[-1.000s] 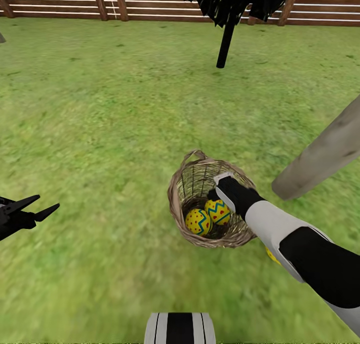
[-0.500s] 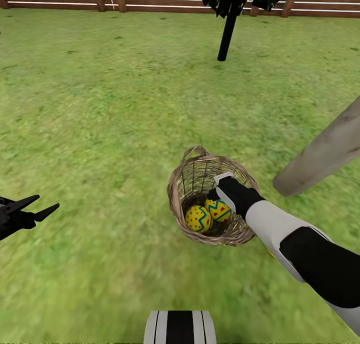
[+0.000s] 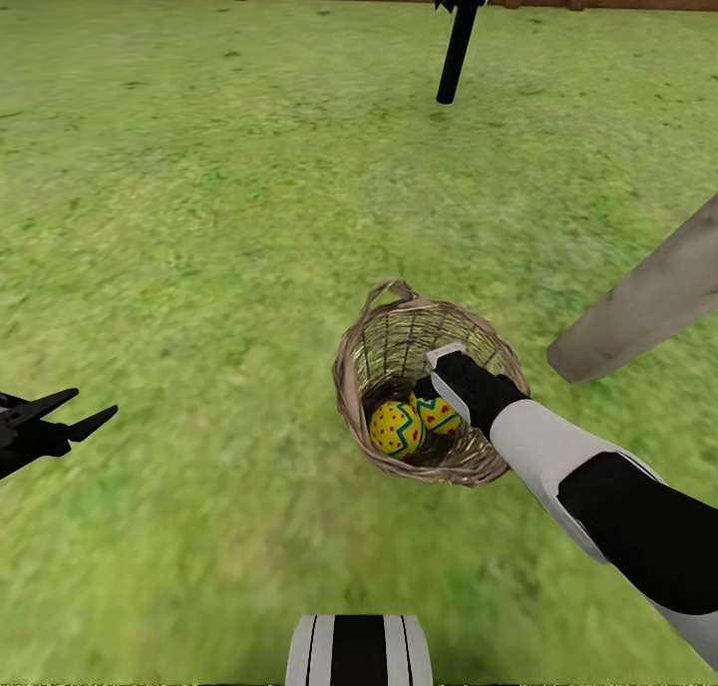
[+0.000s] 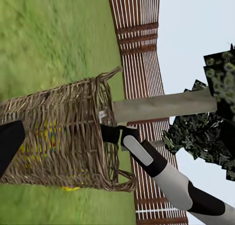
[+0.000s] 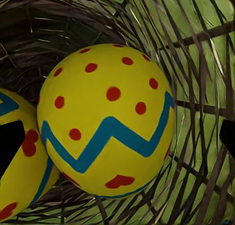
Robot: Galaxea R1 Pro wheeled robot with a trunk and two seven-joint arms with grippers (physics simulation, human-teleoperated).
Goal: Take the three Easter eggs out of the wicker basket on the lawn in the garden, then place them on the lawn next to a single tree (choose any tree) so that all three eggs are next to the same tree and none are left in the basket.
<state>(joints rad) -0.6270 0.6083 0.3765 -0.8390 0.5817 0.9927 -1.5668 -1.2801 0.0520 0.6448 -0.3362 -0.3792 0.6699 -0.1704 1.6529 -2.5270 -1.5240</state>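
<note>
The right gripper (image 3: 431, 382) is down inside the basket (image 3: 364, 352) on the lawn (image 3: 199, 217), jaws wide around an egg (image 5: 105, 119), a second egg (image 3: 396, 430) beside it; next it should close and lift; the left gripper (image 3: 75, 415) hangs with jaws apart; the tree trunk (image 3: 648, 302) leans near.

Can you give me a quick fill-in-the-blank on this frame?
1. The head view shows ____ eggs inside the basket.
2. The right gripper reaches down into the ____.
3. The left gripper hangs over the lawn with its fingers ____.
4. The eggs are yellow with a ____ zigzag band.

Missing words: two; basket; open; blue
</note>
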